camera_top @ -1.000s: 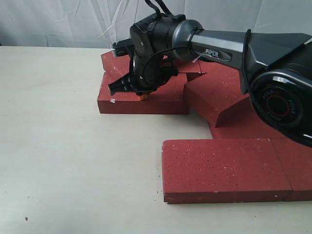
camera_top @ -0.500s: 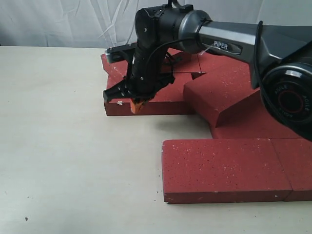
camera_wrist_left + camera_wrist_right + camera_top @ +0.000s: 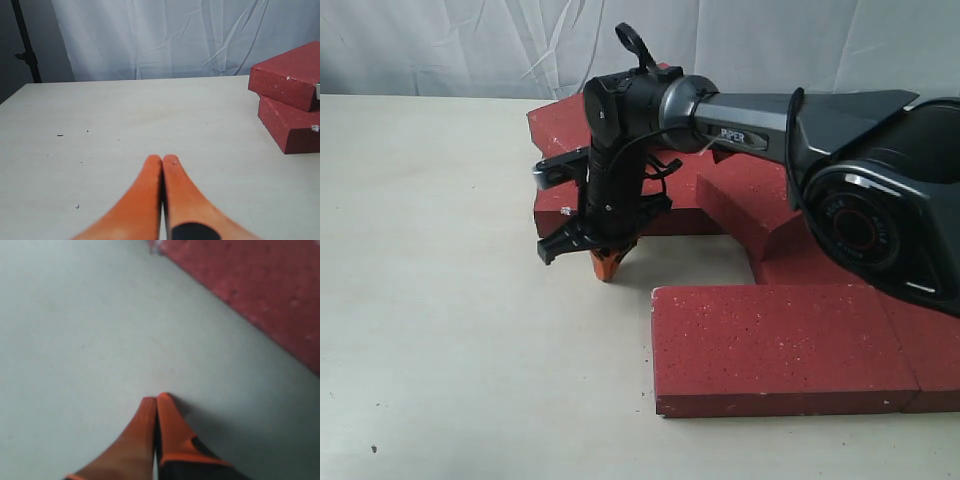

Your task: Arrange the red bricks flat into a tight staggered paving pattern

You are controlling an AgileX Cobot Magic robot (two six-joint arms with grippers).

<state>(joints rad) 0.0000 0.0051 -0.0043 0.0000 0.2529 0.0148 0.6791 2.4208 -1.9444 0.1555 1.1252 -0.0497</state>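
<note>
— Paving is only begun, in my judgement. Two of the dark-red rectangular paving bricks [image 3: 780,345] lie flat, end to end, toward the near right corner of the pale tabletop [image 3: 450,300]. The others make a loose heap by the far edge, and some of them are tilted.

— And the grippers?

— The right gripper [image 3: 607,268] points down at bare table just in front of the heap's front brick [image 3: 670,212]. Its orange fingers [image 3: 145,432] are pressed together with nothing between them. The left gripper [image 3: 162,161] is clenched and empty too, high over the table, well apart from two stacked bricks at the heap's left end.

— So which step is it?

— I think it is a moment between two bricks. The next move calls for bringing the front brick to the flat pair, laying its long side tight against theirs and shifting it by half a length. The bricks look thick, so pushing with closed tips may serve better than grasping.

— What is unclear?

— The black arm [image 3: 790,115] covers the middle of the heap, so I cannot count the bricks. The picture edge cuts the second flat brick. I cannot tell if the right tips touch the table. The left gripper does not show in the exterior view.
</note>
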